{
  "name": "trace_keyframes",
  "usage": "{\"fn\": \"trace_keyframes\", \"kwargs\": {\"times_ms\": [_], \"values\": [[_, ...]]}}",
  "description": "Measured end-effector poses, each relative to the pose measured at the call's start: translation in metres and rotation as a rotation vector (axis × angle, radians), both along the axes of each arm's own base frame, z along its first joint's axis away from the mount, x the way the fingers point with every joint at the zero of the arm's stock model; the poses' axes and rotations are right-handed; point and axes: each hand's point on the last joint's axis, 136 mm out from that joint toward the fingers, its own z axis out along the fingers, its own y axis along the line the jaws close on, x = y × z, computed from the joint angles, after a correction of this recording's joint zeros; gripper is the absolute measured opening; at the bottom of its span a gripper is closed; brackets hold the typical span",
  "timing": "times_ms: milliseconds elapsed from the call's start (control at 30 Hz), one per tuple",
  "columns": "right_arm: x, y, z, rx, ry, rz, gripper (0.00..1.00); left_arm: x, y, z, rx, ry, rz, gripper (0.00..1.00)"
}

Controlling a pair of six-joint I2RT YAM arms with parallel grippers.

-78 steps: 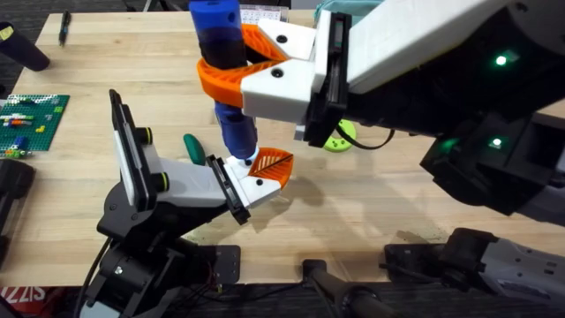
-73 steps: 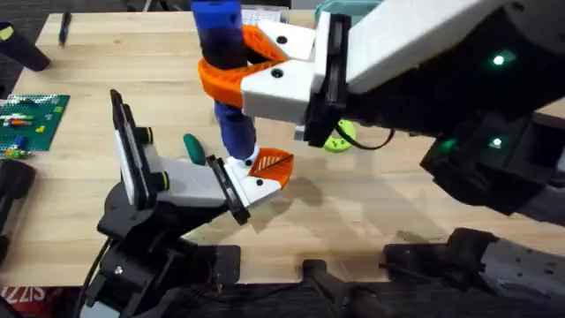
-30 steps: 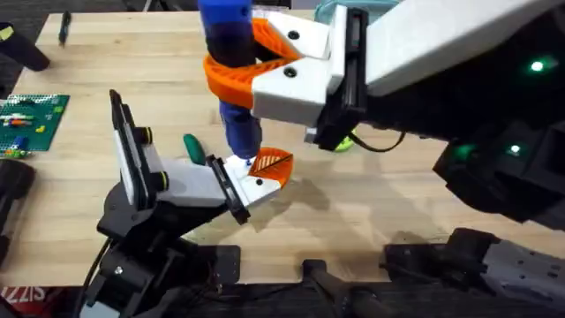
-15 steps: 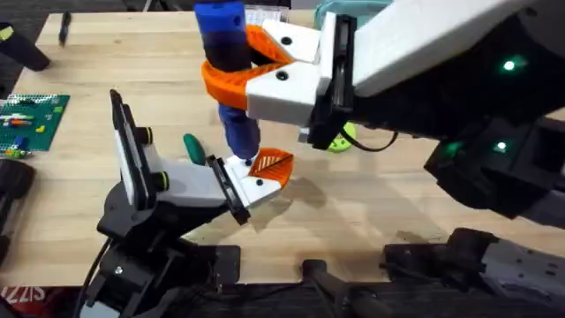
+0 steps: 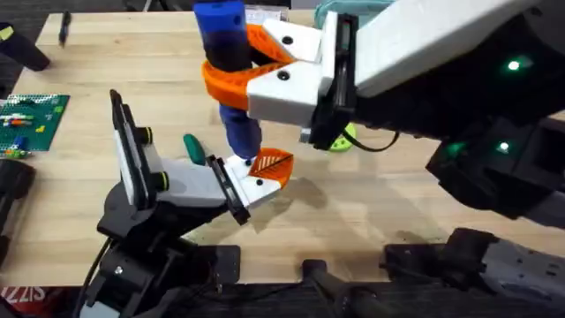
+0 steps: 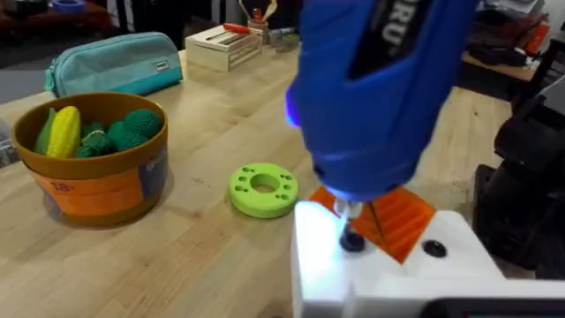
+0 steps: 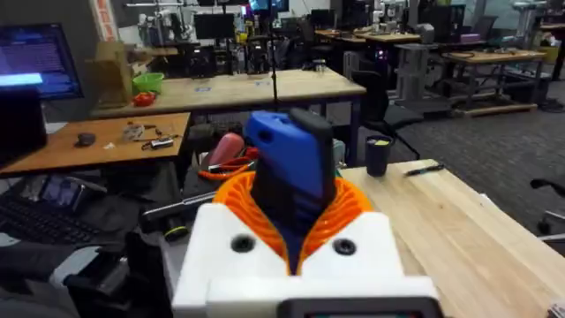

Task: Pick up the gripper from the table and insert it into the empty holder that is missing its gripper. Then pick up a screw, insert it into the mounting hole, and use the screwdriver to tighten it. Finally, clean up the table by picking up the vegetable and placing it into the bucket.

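The right gripper [image 5: 231,62], with its curved orange jaws wrapped around the barrel, holds the screwdriver [image 5: 225,66] upright over the holder [image 5: 199,184]. The tip bears on a dark screw [image 6: 352,240] in the holder's white face, lit from the tool's nose. The gripper [image 5: 272,165], the small orange ribbed finger, is already seated at the holder's end, just beside the screw. The holder is the left arm's own gripper, its jaws nearly closed.

Handling, as judged: the screwdriver looks rigid, smooth and fairly heavy for its width, so a firm mid-barrel grip, as here, should resist twisting; a hold near the tip would block the screw. The lattice finger appears light and somewhat springy, best taken by its white base. The vegetables look knitted and soft, easy to pinch anywhere.

Containers: an orange bucket [image 6: 93,181] stands on the table [image 5: 380,199] well apart from the holder. It holds a yellow vegetable [image 6: 62,132] and several green ones [image 6: 132,131]. A green object [image 5: 193,147] lies on the table beside the holder, possibly the vegetable left to clear. A flat green ring [image 6: 263,188] lies between bucket and holder.
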Motion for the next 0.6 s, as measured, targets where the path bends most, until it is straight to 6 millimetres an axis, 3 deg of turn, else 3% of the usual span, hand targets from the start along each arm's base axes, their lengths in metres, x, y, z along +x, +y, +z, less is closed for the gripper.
{"fn": "trace_keyframes", "kwargs": {"times_ms": [600], "values": [[-0.0013, -0.0007, 0.0024, 0.007, -0.003, 0.004, 0.04, 0.0, 0.0, 0.0, 0.0, 0.0, 0.0, 0.013]]}}
